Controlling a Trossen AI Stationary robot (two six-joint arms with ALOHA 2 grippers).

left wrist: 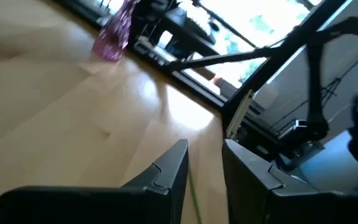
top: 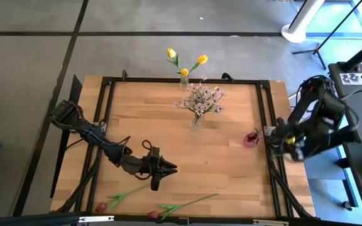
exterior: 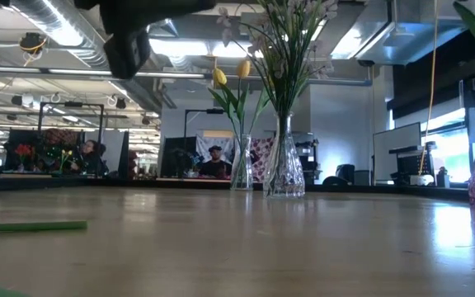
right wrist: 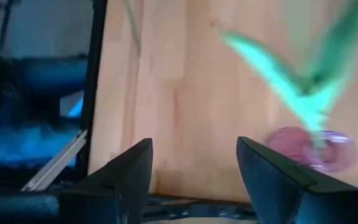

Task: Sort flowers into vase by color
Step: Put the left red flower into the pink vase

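1. Just below the left gripper point(top: 155, 183) lies a dark red tulip point(top: 121, 197) flat on the table point(top: 231, 169). Its stem runs from under the fingertips away toward the near-left corner, where the flower head rests. The fingers point(left wrist: 169, 171) stand apart with a narrow gap, and in the left wrist view a thin green line shows between them, which I judge to be this stem; nothing is held.
2. A second dark red tulip point(top: 184, 205) lies a little to the right of this gripper, also flat, near the front edge.
3. To do the pick well, I think the gripper should come down with one finger on each side of the stem, close to the stem's free end, and close only when the stem is fully in the gap. A thin stem can slip out or roll, so a slow descent is better.
4. The goal for this colour seems to be the pink vase point(top: 251, 139), far to the right of the left gripper, which carries a green stem already. The yellow tulips point(top: 185, 61) and the white-pink sprays point(top: 201, 98) already stand in their clear vases beyond it.
5. The right gripper point(right wrist: 194, 165) is moving at the right table edge, above the pink vase side, its fingers wide apart and empty.
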